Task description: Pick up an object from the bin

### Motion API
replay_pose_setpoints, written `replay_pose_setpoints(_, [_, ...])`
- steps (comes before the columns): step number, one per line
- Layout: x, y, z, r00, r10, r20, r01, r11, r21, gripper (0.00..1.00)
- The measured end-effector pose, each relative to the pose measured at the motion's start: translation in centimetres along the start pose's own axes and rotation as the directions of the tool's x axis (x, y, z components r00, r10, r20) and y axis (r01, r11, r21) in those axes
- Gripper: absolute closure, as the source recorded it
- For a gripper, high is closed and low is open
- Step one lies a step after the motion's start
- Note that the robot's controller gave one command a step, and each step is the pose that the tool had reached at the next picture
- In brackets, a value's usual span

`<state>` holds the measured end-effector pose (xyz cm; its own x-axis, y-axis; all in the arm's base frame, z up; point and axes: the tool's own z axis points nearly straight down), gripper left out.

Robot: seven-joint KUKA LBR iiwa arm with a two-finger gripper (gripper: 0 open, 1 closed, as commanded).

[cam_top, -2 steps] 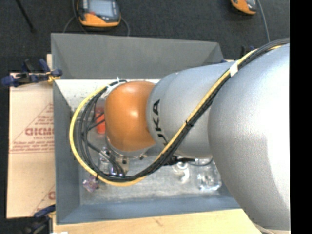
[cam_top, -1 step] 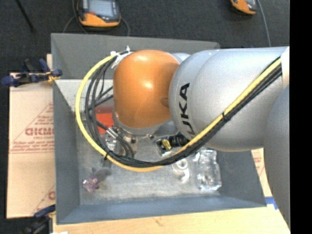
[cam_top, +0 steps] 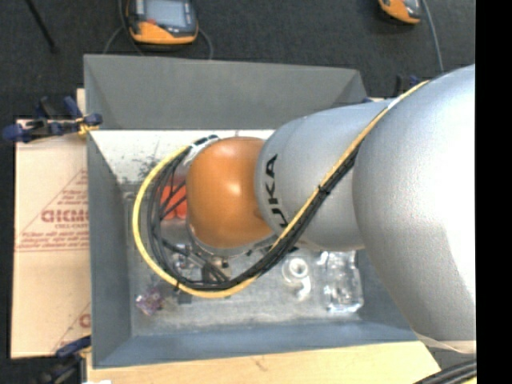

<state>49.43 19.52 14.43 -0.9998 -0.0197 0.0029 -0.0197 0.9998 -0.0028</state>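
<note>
**Arm low over the bin's left half**

We see the arm (cam_top: 384, 174) reaching in from the right, its orange cover (cam_top: 224, 190) low over the left half of the bin (cam_top: 108, 238). The gripper (cam_top: 194, 264) sits beneath the cover — wide or narrow, we cannot tell. Nearest it are a red thing (cam_top: 170, 200) at the cover's left edge and a small purplish thing (cam_top: 149, 301) near the front-left corner. A white ring (cam_top: 297, 269) and a clear plastic piece (cam_top: 342, 282) lie to the right.

Four loose things can be counted in the one grey bin (cam_top: 108, 238): one red-orange item (cam_top: 170, 200), only partly seen beside the robot's orange cover (cam_top: 224, 194), one small purplish translucent piece (cam_top: 150, 301), one white ring-shaped part (cam_top: 298, 270) and one clear plastic piece (cam_top: 340, 282). No kind appears twice. Whether more lie beneath the cover cannot be told.
</note>
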Motion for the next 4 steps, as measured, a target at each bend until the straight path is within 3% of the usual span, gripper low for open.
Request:
replay_pose_setpoints(1, [0.1,-0.2,-9.3,1.000,0.018,0.013,-0.018,1.000,-0.007,1.00])
replay_pose_setpoints(2, [1.3,-0.2,-1.0,0.968,0.251,-0.001,-0.251,0.968,-0.002,1.00])
replay_pose_setpoints(3, [1.0,-0.1,-5.9,0.971,0.237,0.008,-0.237,0.971,-0.007,1.00])
replay_pose_setpoints(4, [1.6,1.0,1.0,0.928,0.372,-0.001,-0.372,0.928,-0.002,1.00])
